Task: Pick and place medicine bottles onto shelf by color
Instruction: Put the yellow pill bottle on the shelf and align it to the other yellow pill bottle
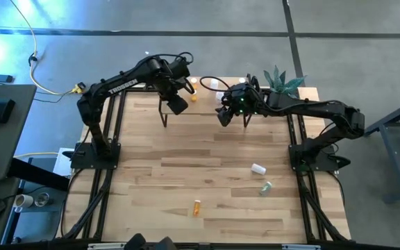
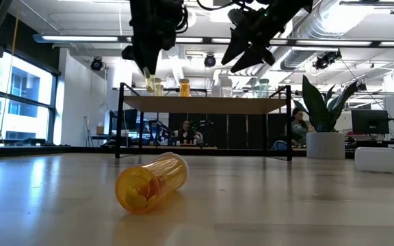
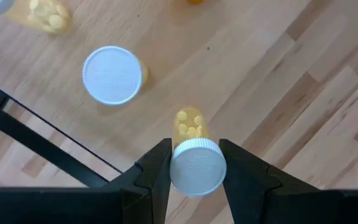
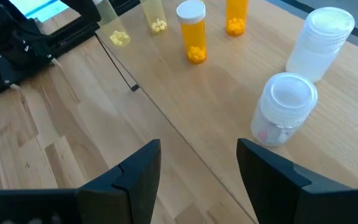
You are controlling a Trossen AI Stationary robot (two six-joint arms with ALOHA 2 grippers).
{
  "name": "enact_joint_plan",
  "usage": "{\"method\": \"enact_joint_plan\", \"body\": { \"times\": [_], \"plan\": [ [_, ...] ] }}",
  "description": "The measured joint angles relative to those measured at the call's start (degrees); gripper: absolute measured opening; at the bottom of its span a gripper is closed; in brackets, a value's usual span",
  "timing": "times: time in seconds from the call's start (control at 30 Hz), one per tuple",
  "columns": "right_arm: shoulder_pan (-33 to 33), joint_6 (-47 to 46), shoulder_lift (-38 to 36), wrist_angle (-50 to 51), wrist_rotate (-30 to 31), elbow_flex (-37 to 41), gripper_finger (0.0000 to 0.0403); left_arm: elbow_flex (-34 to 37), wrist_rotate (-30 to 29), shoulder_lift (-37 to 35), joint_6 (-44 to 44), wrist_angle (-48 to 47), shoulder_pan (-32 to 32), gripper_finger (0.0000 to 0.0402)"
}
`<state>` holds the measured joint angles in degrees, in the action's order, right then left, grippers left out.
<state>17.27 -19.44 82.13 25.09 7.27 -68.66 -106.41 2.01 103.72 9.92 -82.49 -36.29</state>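
Already much of the sorting looks done. Several medicine bottles stand on the shelf (image 2: 204, 104) at the 12 o'clock edge of the surface (image 1: 186, 160): the right wrist view shows a white-capped orange bottle (image 4: 192, 31) near another orange one (image 4: 236, 15), two pale yellow bottles (image 4: 155, 15) beside them, and two clear white-capped bottles (image 4: 283, 109) grouped well apart from those, so the colours seem to be gathered in clusters.

The left gripper (image 3: 195, 169) hangs over the shelf's 9 o'clock end, its fingers (image 3: 157, 171) pinching a yellow pill bottle with a white cap (image 3: 196, 163), held upright above the board. Near it a white-capped bottle (image 3: 112, 74) already stands, with another yellow bottle (image 3: 45, 14) farther off. By the look of it, this bottle is about to be set down among the yellow ones.

The right gripper (image 4: 197, 165) hovers over the shelf's 3 o'clock half with its fingers spread and nothing between them; it appears to be waiting.

What remains lies on the bare surface toward 5 and 6 o'clock: a white bottle (image 1: 257, 168), a clear greenish bottle (image 1: 266, 187) just beside it, and a white-capped orange bottle on its side (image 2: 150, 183) nearest the 6 o'clock edge. Those three are yet to be picked, so the task seems past halfway but not finished.
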Motion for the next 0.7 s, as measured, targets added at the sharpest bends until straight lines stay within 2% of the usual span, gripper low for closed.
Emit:
{"method": "enact_joint_plan", "body": {
  "times": [0.7],
  "plan": [
    [0.0,0.0,0.0,1.7,0.0,0.0,0.0202,-0.1,-0.9,2.3,0.5,1.7,0.3,0.0115]
  ]
}}
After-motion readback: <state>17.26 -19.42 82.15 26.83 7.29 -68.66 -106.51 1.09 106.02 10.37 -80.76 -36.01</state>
